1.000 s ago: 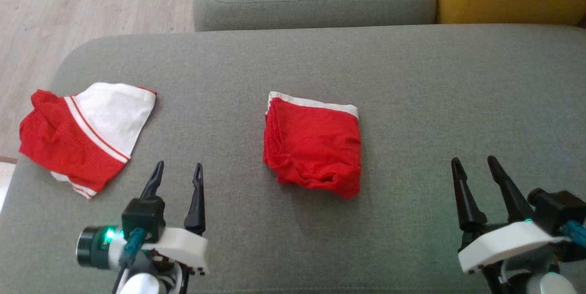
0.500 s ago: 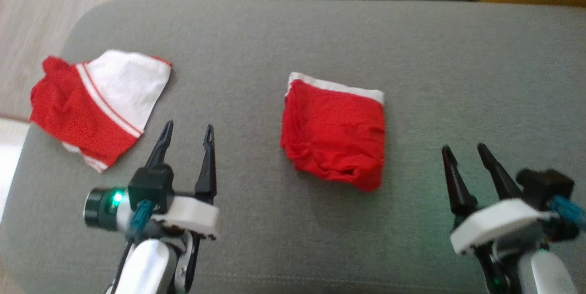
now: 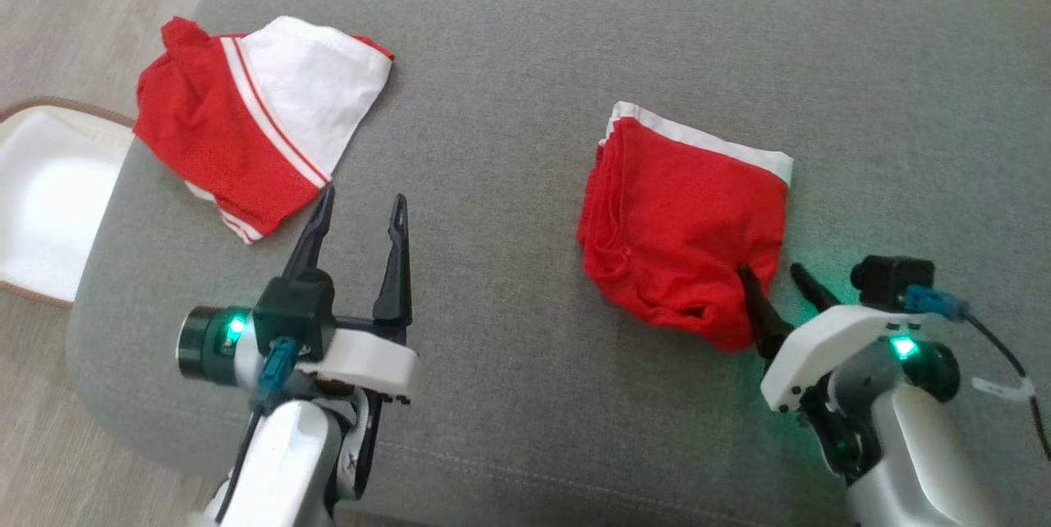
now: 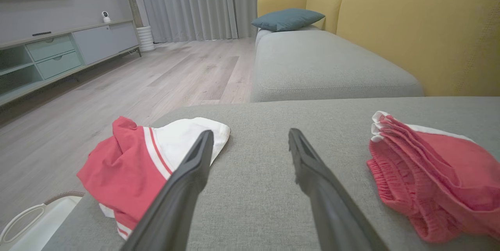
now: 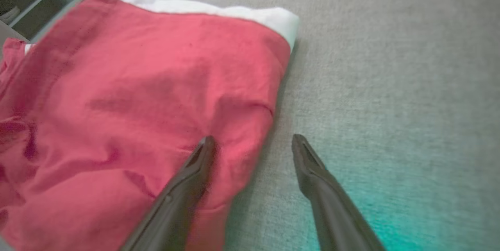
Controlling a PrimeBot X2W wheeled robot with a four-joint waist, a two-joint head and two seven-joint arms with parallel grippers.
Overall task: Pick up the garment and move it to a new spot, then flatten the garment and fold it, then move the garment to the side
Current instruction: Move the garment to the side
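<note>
Red cloth, soft and light by the look — it would sag open if lifted by one layer. The right claw (image 3: pixel 769 271), spread, straddles the near right corner of the folded garment (image 3: pixel 681 215), which lies midway on the grey sofa cushion (image 3: pixel 525 100); best pinch every layer there. The left claw (image 3: pixel 364 197), spread too, holds nothing. Farther left lies a crumpled red-and-white garment (image 3: pixel 246 116).

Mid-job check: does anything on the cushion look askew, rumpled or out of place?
The folded red garment is tidy along its white band, but its near edge is bunched, not flat. The red-and-white garment lies crumpled by the left edge of the cushion. The open right end effector straddles the folded garment's near right edge. No damage visible.
</note>
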